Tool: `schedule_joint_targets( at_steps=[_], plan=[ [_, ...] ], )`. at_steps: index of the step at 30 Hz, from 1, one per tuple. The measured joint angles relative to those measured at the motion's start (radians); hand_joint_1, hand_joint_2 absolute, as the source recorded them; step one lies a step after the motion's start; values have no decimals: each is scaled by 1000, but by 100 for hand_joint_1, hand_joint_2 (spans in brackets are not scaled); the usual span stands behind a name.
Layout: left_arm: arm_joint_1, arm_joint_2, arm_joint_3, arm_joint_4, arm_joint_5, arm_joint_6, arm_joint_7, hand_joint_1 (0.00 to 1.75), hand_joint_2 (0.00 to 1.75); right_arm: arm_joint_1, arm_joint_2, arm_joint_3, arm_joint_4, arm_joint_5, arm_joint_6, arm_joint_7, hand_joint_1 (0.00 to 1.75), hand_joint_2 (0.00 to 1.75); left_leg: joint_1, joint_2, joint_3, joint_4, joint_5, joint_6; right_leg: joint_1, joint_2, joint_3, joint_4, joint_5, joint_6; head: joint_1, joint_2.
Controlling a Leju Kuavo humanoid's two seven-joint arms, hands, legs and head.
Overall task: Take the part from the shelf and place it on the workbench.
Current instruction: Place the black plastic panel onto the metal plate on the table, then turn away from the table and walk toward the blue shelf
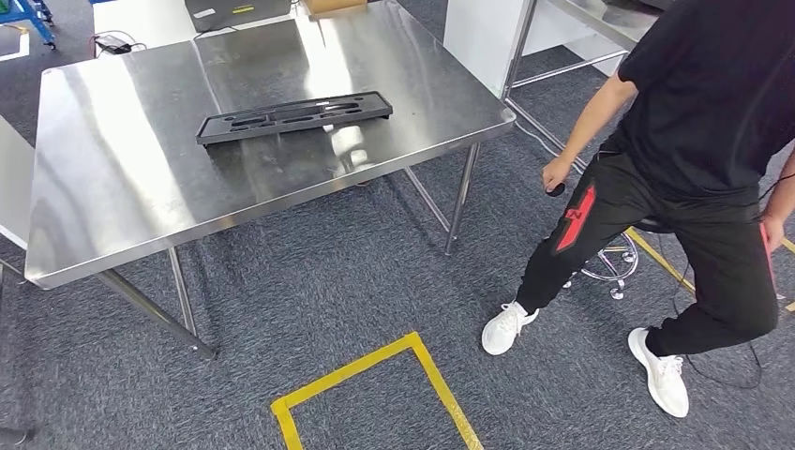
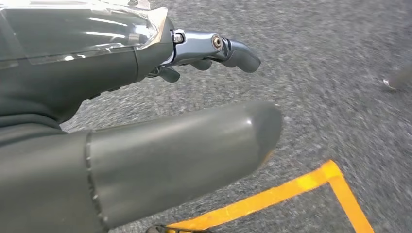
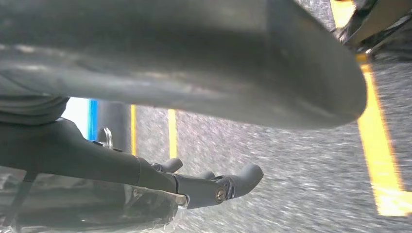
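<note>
The part (image 1: 293, 116), a long flat black tray with moulded recesses, lies on the steel workbench (image 1: 122, 187) toward its far middle. Nothing touches it. My left hand (image 2: 160, 155) hangs above the grey carpet, its thumb and fingers (image 2: 228, 51) apart with nothing between them. My right hand (image 3: 194, 63) also hangs over the carpet, its fingers (image 3: 228, 187) spread away from the thumb and holding nothing.
A person (image 1: 694, 141) in black clothes and white shoes sits to the right of the workbench, on a stool (image 1: 614, 262). Yellow tape (image 1: 375, 375) marks a corner on the carpet ahead. A white frame table (image 1: 525, 37) stands at the back right.
</note>
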Motion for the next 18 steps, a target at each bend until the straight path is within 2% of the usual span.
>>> schedule_joint_targets(
  at_steps=[1,2,3,4,5,6,7,8,9,10,12,13,14,15,16,17,18],
  plan=[
    [3,1,-1,0,-2,-4,-1,0,0,0,0,0,0,0,1,1,0,0,-2,15,-1,-1,1,1,-2,-25,-32,63,-31,0,2,0],
    [7,2,-1,0,-3,-6,-2,0,0,0,0,0,0,1,2,3,0,0,-4,32,-3,-1,2,2,-4,-36,-65,133,-61,2,3,0],
    [11,2,-1,0,-3,-7,-2,0,0,1,1,0,0,2,3,6,0,0,-5,49,-5,-1,2,2,-7,-41,-88,184,-78,8,3,0],
    [14,2,-1,0,-3,-6,-2,0,0,3,3,0,0,5,4,9,0,0,-5,65,-6,0,2,2,-10,-43,-92,203,-81,17,3,0],
    [15,2,-1,0,-2,-5,-1,0,0,6,4,0,1,9,4,12,0,0,-5,78,-7,0,2,1,-13,-48,-73,177,-68,28,4,0],
    [16,1,-1,1,-2,-3,0,0,0,9,6,0,1,14,4,14,0,0,-5,90,-6,1,1,-1,-16,-58,-34,111,-44,40,4,0],
    [15,1,-1,1,-1,-1,2,0,0,10,7,0,1,19,5,15,0,0,-6,100,-5,3,1,-5,-18,-83,12,31,-20,46,4,0],
    [16,2,-1,1,1,1,3,0,0,10,8,1,2,23,6,15,0,0,-8,110,-3,4,-1,-10,-17,-108,49,-35,2,47,3,0],
    [16,2,-1,1,2,3,4,0,0,9,10,1,2,25,7,15,0,0,-10,119,0,5,-4,-17,-16,-126,70,-78,16,41,2,0],
    [17,3,-1,1,2,4,5,0,0,8,11,1,2,27,8,15,0,0,-13,129,4,6,-6,-23,-14,-135,74,-93,23,31,2,0],
    [16,2,-1,1,5,8,7,0,0,7,12,1,2,31,11,15,0,0,-12,147,10,4,-8,-36,-14,-114,66,-93,30,12,0,0],
    [16,2,-1,1,7,12,7,0,0,8,13,2,2,34,12,15,0,0,-9,141,9,11,-16,-42,-17,-102,66,-94,34,4,-1,0],
    [16,2,-1,1,10,17,8,0,0,7,14,2,2,37,14,15,0,0,-5,119,0,33,-37,-47,-21,-91,65,-96,39,-6,-1,0],
    [17,2,-1,1,14,22,8,0,0,7,15,3,2,41,14,15,0,0,-2,89,-18,77,-70,-51,-25,-80,64,-97,44,-14,-2,0],
    [19,2,-1,1,16,27,9,0,0,7,17,4,2,44,14,15,0,0,0,55,-45,143,-113,-53,-25,-69,61,-96,48,-20,-3,0],
    [22,1,0,1,18,31,10,0,0,7,17,6,2,48,14,16,0,0,1,34,-77,216,-152,-53,-22,-57,57,-95,51,-25,-4,0],
    [25,1,0,1,19,35,11,0,0,8,19,8,3,52,15,17,0,0,1,24,-104,277,-176,-53,-20,-43,53,-94,53,-27,-4,0]
  ],
)
